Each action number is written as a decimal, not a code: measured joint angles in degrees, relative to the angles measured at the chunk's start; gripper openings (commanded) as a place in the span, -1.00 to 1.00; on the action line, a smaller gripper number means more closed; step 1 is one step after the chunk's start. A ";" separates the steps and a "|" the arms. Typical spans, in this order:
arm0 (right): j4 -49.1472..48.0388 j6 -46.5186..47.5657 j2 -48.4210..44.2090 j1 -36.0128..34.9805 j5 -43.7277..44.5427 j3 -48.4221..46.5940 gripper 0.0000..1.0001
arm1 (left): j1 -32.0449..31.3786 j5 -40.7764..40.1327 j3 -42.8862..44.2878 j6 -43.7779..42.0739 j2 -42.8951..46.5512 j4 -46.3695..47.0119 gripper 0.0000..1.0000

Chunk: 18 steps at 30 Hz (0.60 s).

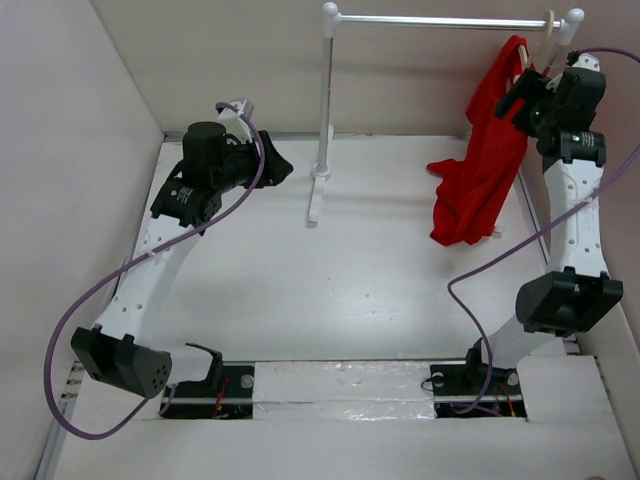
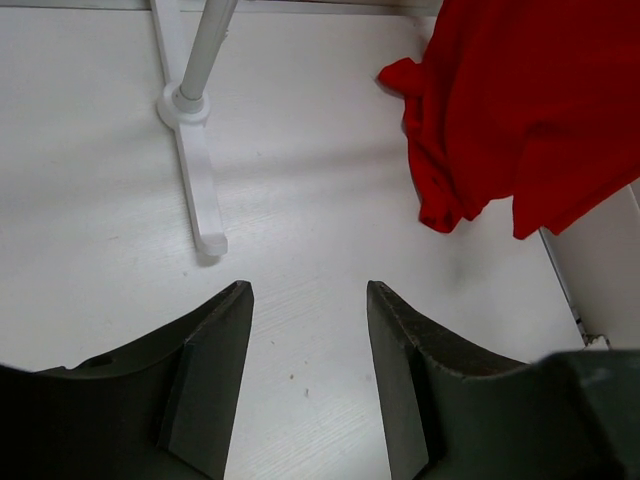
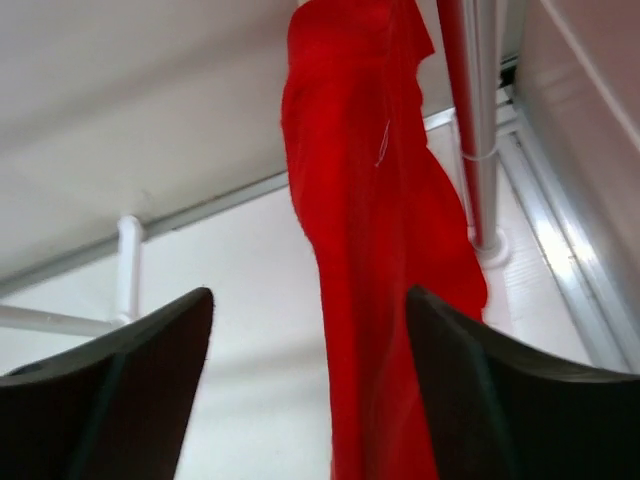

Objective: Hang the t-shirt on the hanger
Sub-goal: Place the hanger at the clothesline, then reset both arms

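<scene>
1. The left end effector (image 2: 308, 295) sits over the far left part of the desk (image 1: 350, 290) and faces right across it. Its two fingers (image 2: 215, 360) stand partly open with only bare desk between them, and it has hold of nothing
2. Just right of it stands the rack (image 1: 326, 90). Its white post rises from a flat foot on the desk, and a metal bar runs right from the top of the post
3. The hanger (image 1: 545, 38), thin and pale beige, hooks over the bar close to its right end, at the far right of the scene
4. The t-shirt (image 1: 490, 160) hangs from the hanger in a long, narrow red drape. Its lower part spreads out to the left and bunches low by the right edge of the desk; whether that cloth touches the desk cannot be told. How the collar sits on the hanger's shoulders is hidden behind the right arm
5. The right end effector (image 3: 310, 293) is raised at the far right, just beside the upper part of the t-shirt and below the hanger. In the right wrist view its fingers (image 3: 150, 360) are spread wide, the red cloth hangs beyond them, and they grip nothing
</scene>
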<state>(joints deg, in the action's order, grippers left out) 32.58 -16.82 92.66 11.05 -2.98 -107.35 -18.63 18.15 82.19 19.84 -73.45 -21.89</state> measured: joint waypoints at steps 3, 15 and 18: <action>0.39 -1.62 -1.97 0.26 0.90 0.76 1.00 | 0.00 0.39 0.00 0.17 -0.04 -0.02 -0.06; -10.19 -13.09 -31.61 -10.27 1.09 20.63 1.00 | 0.00 1.20 1.97 4.98 -1.70 2.25 0.03; -14.38 -13.64 -36.50 -15.45 -4.94 25.33 1.00 | 0.00 -0.15 2.08 6.23 -1.18 3.52 0.03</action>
<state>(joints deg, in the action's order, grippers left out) 18.20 -30.46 56.16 -4.40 -7.92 -82.02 -18.63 18.00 84.27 26.06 -74.63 -18.37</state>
